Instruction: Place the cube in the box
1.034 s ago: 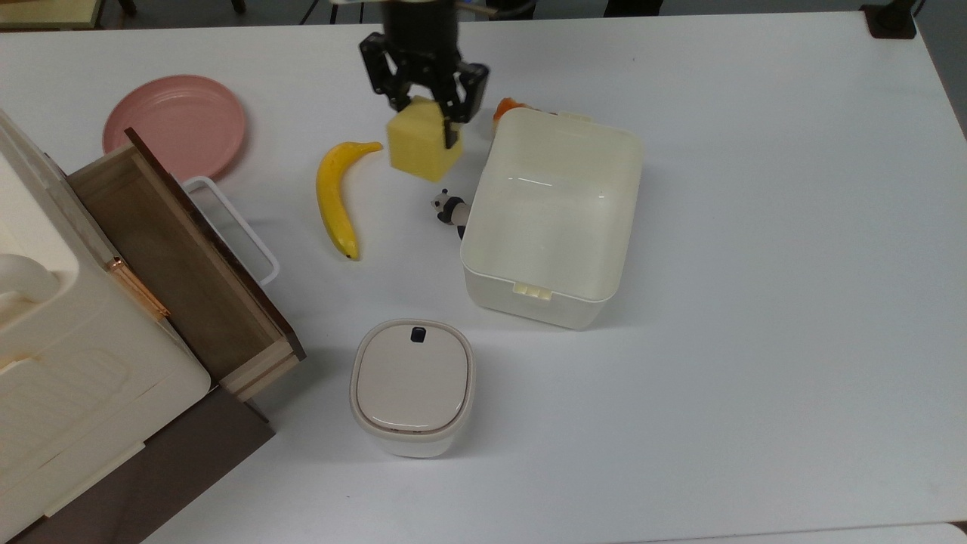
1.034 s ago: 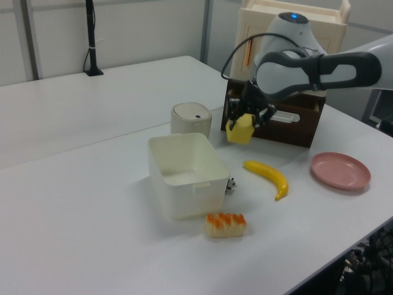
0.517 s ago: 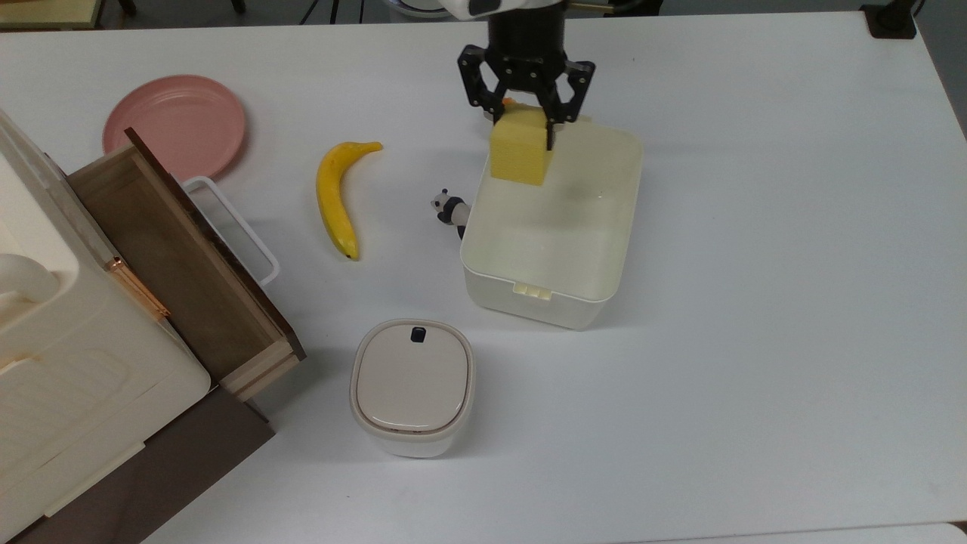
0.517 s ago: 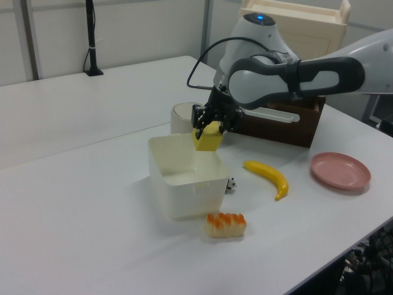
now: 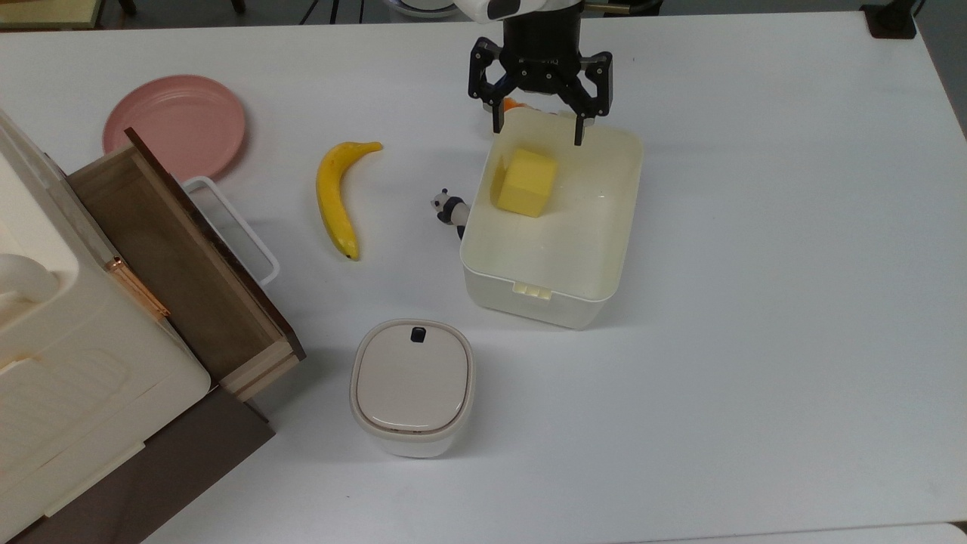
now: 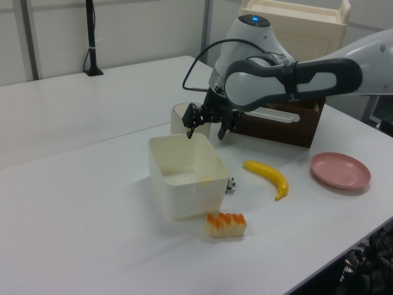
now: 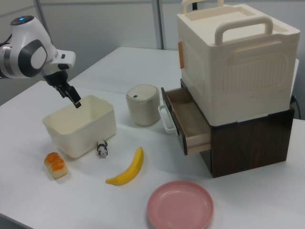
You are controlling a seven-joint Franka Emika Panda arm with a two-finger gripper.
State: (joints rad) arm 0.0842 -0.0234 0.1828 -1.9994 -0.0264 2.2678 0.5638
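- Top view, lower centre: rounded container with beige lid (image 5: pixel 412 387), shut, standing alone on the white table (image 5: pixel 755 302), well apart from the box.
- Top view, left edge: open wooden drawer (image 5: pixel 177 249) jutting out beneath a cream carry case (image 5: pixel 45 332); a white handle loop sits at the drawer's front.
- Top view, centre: the box (image 5: pixel 597 249), open-topped, a latch tab on its lower rim. In the right view it sits at mid-left (image 7: pixel 95 129); in the left view at centre (image 6: pixel 184 190).
- The cube (image 5: pixel 524 182) lies inside the box, in the upper-left corner of its floor as the top view shows it, tilted, near the wall on the top view's left.
- Just outside that wall, a small panda figure (image 5: pixel 451 211), touching or nearly touching the box; it also shows in the right view (image 7: pixel 101 149).
- Top view, left of the panda: banana (image 5: pixel 336 198), well clear of the box. Pink plate (image 5: pixel 174 126) further toward the upper left.
- Top view, upper centre: gripper (image 5: pixel 538 137) above the box's far rim, fingers (image 5: pixel 496 121) spread wide, holding nothing. In the left view it hangs over the box's far edge (image 6: pixel 204 133).
- An orange-topped bread piece (image 6: pixel 225 225) lies just outside the box; in the top view it is mostly hidden behind the gripper.
- Against half a second ago: the cube was clamped between the fingers above the box; now it is released and resting inside. The gripper has shifted slightly toward the top view's right. Everything else is unmoved.
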